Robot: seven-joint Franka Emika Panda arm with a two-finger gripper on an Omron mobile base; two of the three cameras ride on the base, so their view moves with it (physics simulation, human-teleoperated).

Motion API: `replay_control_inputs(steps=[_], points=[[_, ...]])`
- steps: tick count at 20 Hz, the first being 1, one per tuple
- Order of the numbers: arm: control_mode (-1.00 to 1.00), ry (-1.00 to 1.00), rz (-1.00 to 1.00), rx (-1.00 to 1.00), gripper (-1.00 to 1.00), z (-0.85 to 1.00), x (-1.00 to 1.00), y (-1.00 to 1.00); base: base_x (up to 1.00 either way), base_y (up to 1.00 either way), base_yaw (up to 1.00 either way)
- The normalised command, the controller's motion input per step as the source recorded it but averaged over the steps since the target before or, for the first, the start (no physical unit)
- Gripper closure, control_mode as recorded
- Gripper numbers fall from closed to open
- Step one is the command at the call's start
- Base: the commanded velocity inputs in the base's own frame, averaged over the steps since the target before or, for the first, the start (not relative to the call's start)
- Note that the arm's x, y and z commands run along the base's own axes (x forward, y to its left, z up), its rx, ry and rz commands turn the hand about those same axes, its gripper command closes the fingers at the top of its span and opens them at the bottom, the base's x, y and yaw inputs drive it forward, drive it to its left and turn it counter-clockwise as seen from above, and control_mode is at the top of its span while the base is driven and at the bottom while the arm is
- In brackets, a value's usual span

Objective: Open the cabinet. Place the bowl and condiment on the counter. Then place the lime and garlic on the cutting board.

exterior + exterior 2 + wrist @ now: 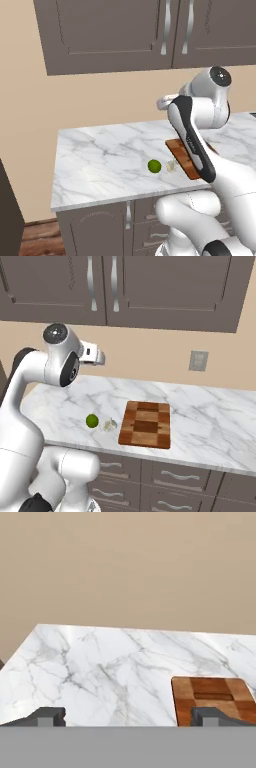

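The cabinet [115, 30] [150, 286] hangs on the wall above the counter, both doors shut, its curved silver handles [91, 283] side by side. On the marble counter [100, 155] [210, 411] [100, 672] a green lime [154, 166] [92, 420] lies next to the pale garlic [171, 166] [109, 424]. The checkered cutting board [146, 424] [212, 699] [178, 151] is bare, just right of them. My gripper [128, 717] [98, 357] hovers above the counter's left half, below the cabinet, open and holding nothing. Bowl and condiment are out of view.
A wall outlet [198, 361] sits on the beige backsplash at the right. Lower cabinets and drawers [165, 476] run under the counter. A dark tall unit [7, 210] stands past the counter's left end, with wood floor [40, 240] beside it.
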Motion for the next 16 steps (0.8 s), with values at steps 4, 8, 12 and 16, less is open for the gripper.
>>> replay_control_inputs(steps=[4,8,12,16], points=[[-1.00,0.04,-0.01,-0.01,-1.00,0.59,0.00,0.02,0.00,0.00,0.00],[-1.00,0.10,-0.08,-0.02,-1.00,0.63,0.00,0.00,0.00,0.00,0.00],[-1.00,0.03,-0.07,0.00,-1.00,0.69,-0.11,0.00,0.00,0.00,0.00],[-1.00,0.00,-0.03,0.00,-1.00,0.65,-0.18,0.00,0.00,0.00,0.00]])
